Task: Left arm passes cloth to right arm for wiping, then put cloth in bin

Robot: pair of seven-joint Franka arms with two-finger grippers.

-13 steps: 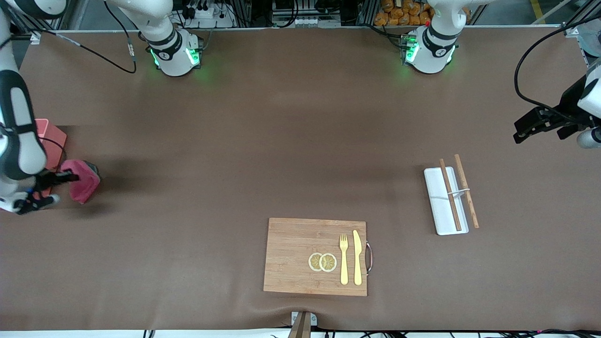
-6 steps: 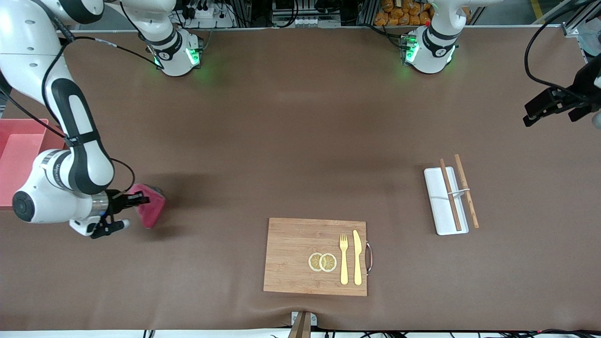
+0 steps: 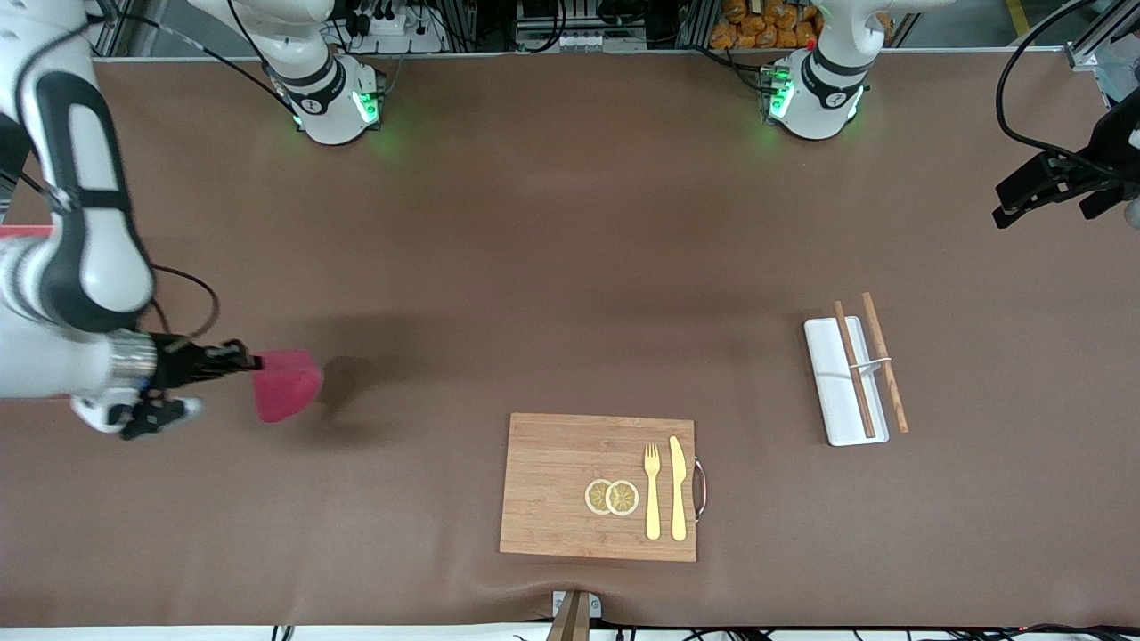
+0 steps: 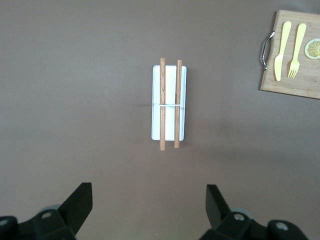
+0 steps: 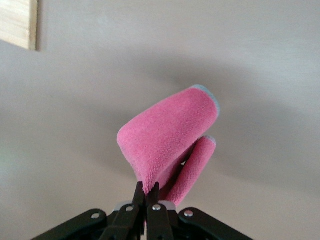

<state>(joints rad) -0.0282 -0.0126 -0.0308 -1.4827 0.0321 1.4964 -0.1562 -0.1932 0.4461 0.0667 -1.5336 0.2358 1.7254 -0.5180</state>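
Note:
The magenta cloth (image 3: 285, 385) hangs folded from my right gripper (image 3: 254, 362), which is shut on its edge above the bare table mat, toward the right arm's end of the table. The right wrist view shows the cloth (image 5: 165, 135) pinched between the closed fingers of the right gripper (image 5: 148, 187), its grey edge at the tip. The bin (image 3: 25, 231) shows only as a thin pink strip past the right arm. My left gripper (image 3: 1011, 203) waits open and empty, high over the left arm's end. In the left wrist view, nothing lies between the left gripper's (image 4: 149, 192) fingers.
A wooden board (image 3: 552, 485) with a yellow fork (image 3: 653, 491), a knife (image 3: 679, 488) and lemon slices (image 3: 612, 497) lies near the front edge. A white tray (image 3: 833, 392) with two chopsticks (image 3: 884, 361) sits toward the left arm's end.
My right arm has swung the cloth away from the bin toward the middle of the table, then lifted it slightly. The left gripper has drifted toward the robots' side and stays open.

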